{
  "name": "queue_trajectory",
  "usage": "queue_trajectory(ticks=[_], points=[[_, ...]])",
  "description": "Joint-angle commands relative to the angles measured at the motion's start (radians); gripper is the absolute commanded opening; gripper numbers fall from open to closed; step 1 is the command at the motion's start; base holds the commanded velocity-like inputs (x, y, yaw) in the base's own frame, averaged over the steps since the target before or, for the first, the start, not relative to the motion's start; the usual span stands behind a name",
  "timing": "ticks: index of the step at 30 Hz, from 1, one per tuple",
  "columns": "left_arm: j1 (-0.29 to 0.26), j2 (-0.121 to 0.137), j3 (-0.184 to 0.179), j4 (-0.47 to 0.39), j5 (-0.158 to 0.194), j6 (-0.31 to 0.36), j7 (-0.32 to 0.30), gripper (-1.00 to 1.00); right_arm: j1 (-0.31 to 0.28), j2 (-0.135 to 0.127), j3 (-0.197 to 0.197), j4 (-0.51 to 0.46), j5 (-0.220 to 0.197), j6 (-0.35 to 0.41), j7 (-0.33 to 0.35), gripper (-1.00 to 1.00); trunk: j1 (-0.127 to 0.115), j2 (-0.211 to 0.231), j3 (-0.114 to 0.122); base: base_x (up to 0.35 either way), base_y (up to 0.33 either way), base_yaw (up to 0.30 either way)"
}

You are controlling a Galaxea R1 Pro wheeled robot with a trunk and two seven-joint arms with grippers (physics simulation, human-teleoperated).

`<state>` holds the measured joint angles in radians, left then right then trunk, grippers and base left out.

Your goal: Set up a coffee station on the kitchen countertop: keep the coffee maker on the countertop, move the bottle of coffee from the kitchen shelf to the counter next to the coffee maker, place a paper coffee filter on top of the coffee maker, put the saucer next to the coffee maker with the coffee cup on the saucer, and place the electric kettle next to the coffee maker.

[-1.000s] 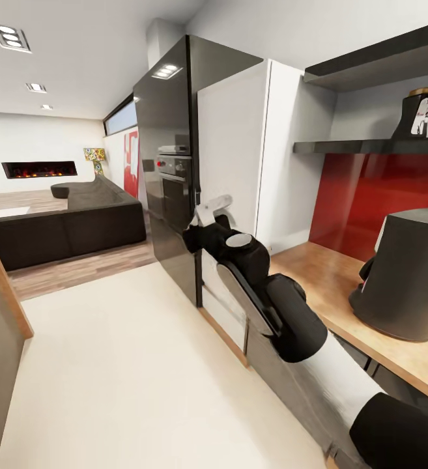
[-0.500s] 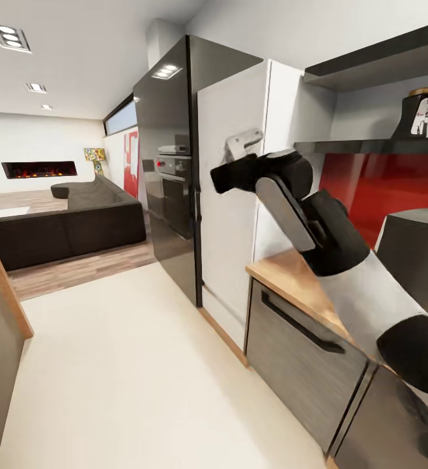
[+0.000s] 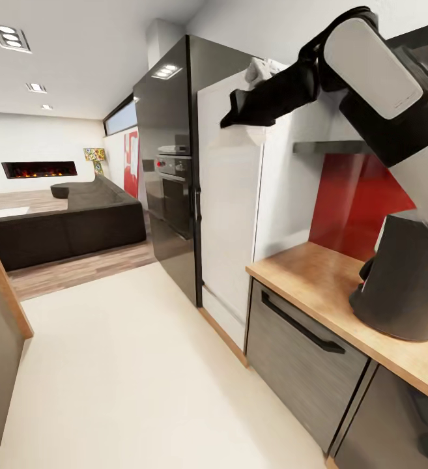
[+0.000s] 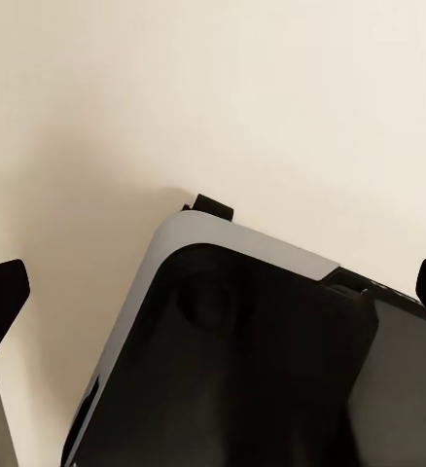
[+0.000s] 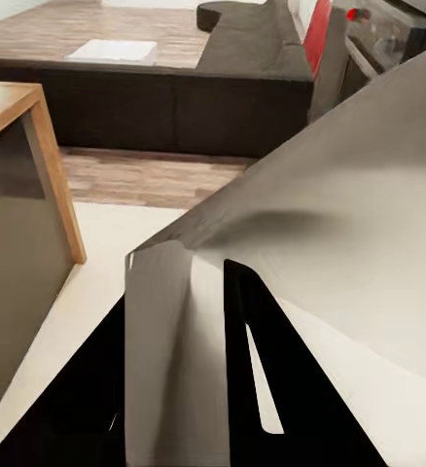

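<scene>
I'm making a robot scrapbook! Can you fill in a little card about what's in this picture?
Place: kitchen, with a sofa room behind
Right gripper: up high by the white cabinet, shut on a paper coffee filter
Left gripper: open, holding nothing, pointing down at the pale floor
Countertop: wooden, with a dark appliance, probably the coffee maker, standing on it
Filter on coffee maker: not yet
</scene>
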<state>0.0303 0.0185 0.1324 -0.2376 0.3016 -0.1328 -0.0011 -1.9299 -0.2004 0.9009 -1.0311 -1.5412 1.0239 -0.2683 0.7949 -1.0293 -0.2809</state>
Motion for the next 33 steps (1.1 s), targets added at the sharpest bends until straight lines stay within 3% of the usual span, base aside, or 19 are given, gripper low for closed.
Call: queue_trajectory(ticks=[1, 2, 3, 5, 7, 9, 10, 11, 15, 20, 25, 33], points=[[0.0, 0.0, 0.0, -0.002, 0.007, -0.001, 0.0, 1.0, -0.017, -0.013, 0.029, 0.01, -0.045, 0.0, -0.011, -1.0, 0.0, -0.001, -0.001, 0.0, 0.0, 0.0], [0.0, 0.0, 0.0, -0.002, 0.007, -0.001, 0.0, 1.0, -0.024, -0.019, 0.048, 0.013, -0.056, 0.0, -0.011, -1.0, 0.0, -0.001, -0.001, 0.0, 0.0, 0.0], [0.0, 0.0, 0.0, -0.002, 0.007, -0.001, 0.0, 1.0, -0.034, -0.031, 0.101, 0.017, -0.073, 0.001, -0.01, -1.0, 0.0, -0.001, -0.001, 0.0, 0.0, 0.0], [0.0, 0.0, 0.0, -0.002, 0.007, -0.001, 0.0, 1.0, -0.044, -0.042, 0.165, 0.019, -0.084, 0.001, -0.01, -1.0, 0.0, -0.001, -0.001, 0.0, 0.0, 0.0], [0.0, 0.0, 0.0, -0.002, 0.007, -0.001, 0.0, 1.0, -0.073, -0.062, 0.313, 0.018, -0.098, 0.002, -0.005, -1.0, 0.0, -0.001, -0.001, 0.0, 0.0, 0.0], [0.0, 0.0, 0.0, -0.002, 0.007, -0.001, 0.0, 1.0, -0.078, -0.067, 0.364, 0.01, -0.1, 0.002, 0.004, -1.0, 0.0, -0.001, -0.001, 0.0, 0.0, 0.0], [0.0, 0.0, 0.0, -0.002, 0.007, -0.001, 0.0, 1.0, -0.084, -0.073, 0.446, -0.015, -0.102, 0.002, 0.021, -1.0, 0.0, -0.001, -0.001, 0.0, 0.0, 0.0], [0.0, 0.0, 0.0, -0.002, 0.007, -0.001, -0.001, 1.0, -0.086, -0.075, 0.505, -0.036, -0.103, 0.002, 0.028, -1.0, 0.0, -0.001, -0.001, 0.0, 0.0, 0.0], [0.0, 0.0, 0.0, -0.002, 0.007, -0.001, -0.001, 1.0, -0.093, -0.082, 0.6, -0.065, -0.104, 0.002, 0.037, -1.0, 0.0, -0.001, -0.001, 0.0, 0.0, 0.0], [0.0, 0.0, -0.001, -0.002, 0.007, -0.001, -0.001, 1.0, -0.101, -0.103, 0.64, -0.078, -0.105, 0.002, 0.04, -1.0, 0.0, -0.001, -0.001, 0.0, 0.0, 0.0], [0.0, 0.0, -0.001, -0.002, 0.007, -0.001, -0.002, 1.0, -0.106, -0.138, 0.651, -0.083, -0.104, 0.002, 0.041, -1.0, 0.0, -0.001, -0.001, 0.0, 0.0, 0.0], [0.0, 0.0, -0.002, -0.002, 0.007, -0.002, -0.002, 1.0, -0.108, -0.155, 0.657, -0.085, -0.104, 0.001, 0.042, -1.0, 0.0, -0.001, -0.001, 0.0, 0.0, 0.0]])
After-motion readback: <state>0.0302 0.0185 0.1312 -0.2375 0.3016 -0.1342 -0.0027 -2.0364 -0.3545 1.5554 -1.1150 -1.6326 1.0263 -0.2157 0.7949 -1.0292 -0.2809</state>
